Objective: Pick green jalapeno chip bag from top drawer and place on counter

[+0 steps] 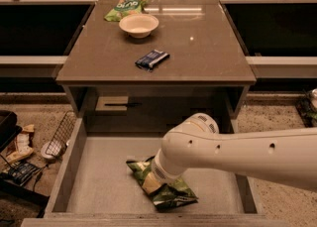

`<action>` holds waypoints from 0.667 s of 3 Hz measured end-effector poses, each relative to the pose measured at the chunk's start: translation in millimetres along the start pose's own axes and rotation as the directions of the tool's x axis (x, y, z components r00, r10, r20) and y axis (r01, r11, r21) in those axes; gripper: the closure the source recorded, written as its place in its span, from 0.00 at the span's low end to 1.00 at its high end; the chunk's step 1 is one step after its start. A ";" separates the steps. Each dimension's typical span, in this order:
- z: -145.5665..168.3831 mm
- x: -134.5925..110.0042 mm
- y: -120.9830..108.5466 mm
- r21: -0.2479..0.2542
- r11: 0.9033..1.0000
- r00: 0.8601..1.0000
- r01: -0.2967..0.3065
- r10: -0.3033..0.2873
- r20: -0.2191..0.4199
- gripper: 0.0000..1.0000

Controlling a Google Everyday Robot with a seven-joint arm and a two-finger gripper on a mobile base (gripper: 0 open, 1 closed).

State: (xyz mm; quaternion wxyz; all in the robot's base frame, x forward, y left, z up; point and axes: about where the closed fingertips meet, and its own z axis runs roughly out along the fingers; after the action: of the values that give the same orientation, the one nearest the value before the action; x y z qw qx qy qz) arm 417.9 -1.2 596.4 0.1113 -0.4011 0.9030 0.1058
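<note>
The green jalapeno chip bag (173, 197) lies crumpled on the bottom of the open top drawer (99, 171), near its front middle. My white arm reaches in from the right, and my gripper (152, 183) is down on the bag's middle, mostly hidden under the wrist. The bag rests on the drawer floor. The counter (213, 47) is the glossy grey-brown top above the drawer.
On the counter stand a white bowl (138, 24), a light-green bag (125, 6) behind it and a small dark-blue packet (152, 59). Left of the drawer on the floor are a wire basket (59, 137) and clutter (20, 146).
</note>
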 end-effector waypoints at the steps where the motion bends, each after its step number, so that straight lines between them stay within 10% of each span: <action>1: -19.6 -9.2 12.0 -0.030 1.000 0.997 -0.007 0.009 0.079 0.72; 2: -66.6 -29.7 21.7 -0.080 0.997 0.982 -0.007 0.023 0.188 0.96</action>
State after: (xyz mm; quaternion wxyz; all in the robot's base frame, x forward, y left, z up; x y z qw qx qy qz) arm 413.3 15.2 670.5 0.1799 -0.3865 0.8865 0.1800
